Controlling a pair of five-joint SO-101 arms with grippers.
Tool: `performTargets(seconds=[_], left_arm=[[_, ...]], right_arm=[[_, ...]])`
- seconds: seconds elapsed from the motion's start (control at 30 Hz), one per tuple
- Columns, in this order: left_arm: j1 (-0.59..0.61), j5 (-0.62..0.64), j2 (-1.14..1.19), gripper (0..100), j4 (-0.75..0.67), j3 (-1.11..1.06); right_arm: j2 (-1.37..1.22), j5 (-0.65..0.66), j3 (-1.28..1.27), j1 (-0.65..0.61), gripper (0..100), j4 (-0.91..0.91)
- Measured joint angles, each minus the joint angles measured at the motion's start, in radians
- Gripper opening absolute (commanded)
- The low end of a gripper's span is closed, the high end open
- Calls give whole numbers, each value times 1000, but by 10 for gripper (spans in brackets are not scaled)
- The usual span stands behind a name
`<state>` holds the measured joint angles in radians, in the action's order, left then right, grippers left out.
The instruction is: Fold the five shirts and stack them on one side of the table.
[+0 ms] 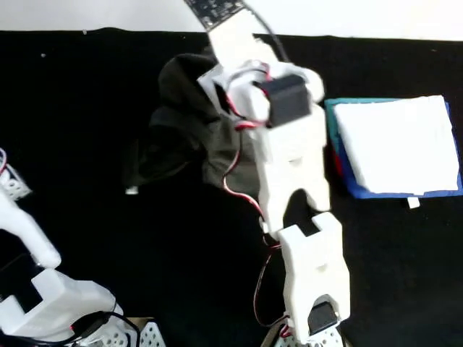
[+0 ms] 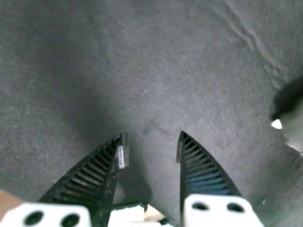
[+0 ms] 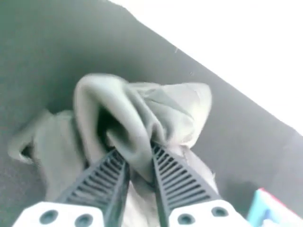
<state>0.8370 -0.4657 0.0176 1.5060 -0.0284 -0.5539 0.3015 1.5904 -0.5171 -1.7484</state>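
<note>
Evidently the right gripper [image 3: 138, 161] is pinched narrow on a raised fold of the dark shirt [image 1: 181, 137], probably to lift and spread it for folding. The shirt sits bunched near the stack [image 1: 398, 144], not touching it. The left gripper [image 2: 149, 142] hangs well apart from the stack, fingers wide, holding nothing. Count: one loose shirt; the stack's edges show four layers, white, blue, teal and red.

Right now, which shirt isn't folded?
The dark grey shirt, bunched up and pinched in the right gripper. The others lie folded flat in the stack, white shirt on top.
</note>
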Motion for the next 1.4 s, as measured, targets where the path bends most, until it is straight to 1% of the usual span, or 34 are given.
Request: performTargets(seconds=[0.1, 0.2, 0.37, 0.57, 0.77, 0.87, 0.97, 1.07, 1.23, 1.33, 1.4], left_arm=[[-20, 0, -54, 175, 14, 0], [-20, 0, -130, 175, 20, 0], [-28, 0, -218, 175, 20, 0], [-25, 0, -229, 175, 23, 0], [-25, 0, -229, 175, 23, 0], [-25, 0, -229, 175, 23, 0], [-25, 0, -229, 175, 23, 0], [-26, 0, -229, 175, 23, 0], [-26, 0, -232, 175, 23, -26], [-26, 0, -233, 175, 23, -78], [-26, 0, -233, 175, 23, -104]], right_arm=[[2, 6, 48, 9, 5, -3], [41, 6, 32, 6, 5, -6], [239, 6, -92, -40, 5, -6], [419, 6, -252, -63, 5, 26], [542, 6, -276, -81, 5, 71], [560, 6, -281, -84, 5, 103], [542, 6, -353, -78, 5, 176], [462, 6, -457, -44, 5, 298], [242, 6, -621, 44, 5, 577], [84, 6, -634, 103, 5, 749], [-3, 6, -634, 137, 6, 809]])
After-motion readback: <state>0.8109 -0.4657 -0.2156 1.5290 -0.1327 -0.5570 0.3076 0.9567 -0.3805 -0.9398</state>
